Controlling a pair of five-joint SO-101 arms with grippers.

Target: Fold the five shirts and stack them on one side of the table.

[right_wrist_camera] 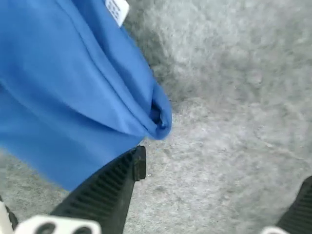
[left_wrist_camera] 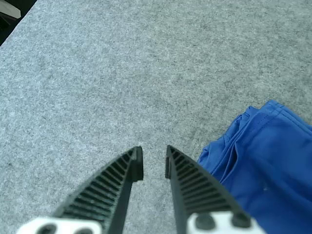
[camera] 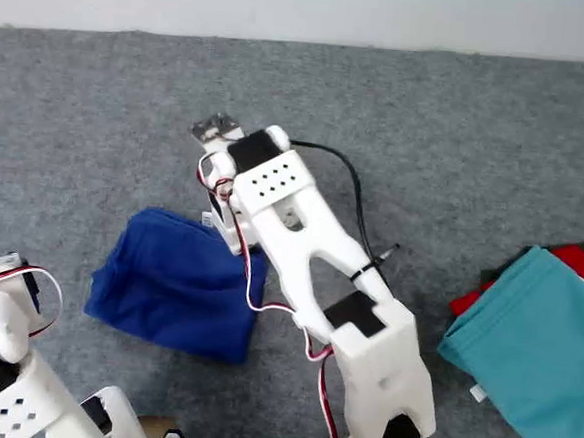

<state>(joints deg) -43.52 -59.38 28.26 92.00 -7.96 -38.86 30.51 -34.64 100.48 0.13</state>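
The right hand [right_wrist_camera: 222, 174], spread wide, hung nearest the blue shirt's [camera: 172, 283] far-right corner, with the shirt just left of it. The left hand [left_wrist_camera: 153, 162] was slightly parted.

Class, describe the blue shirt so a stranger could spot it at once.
On the grey felt-covered table, look left of centre in the high view, at the tip of the white robot arm. There lies a loosely folded blue cloth shirt, alone, unlike the teal shirt and red shirt stacked at the right edge.
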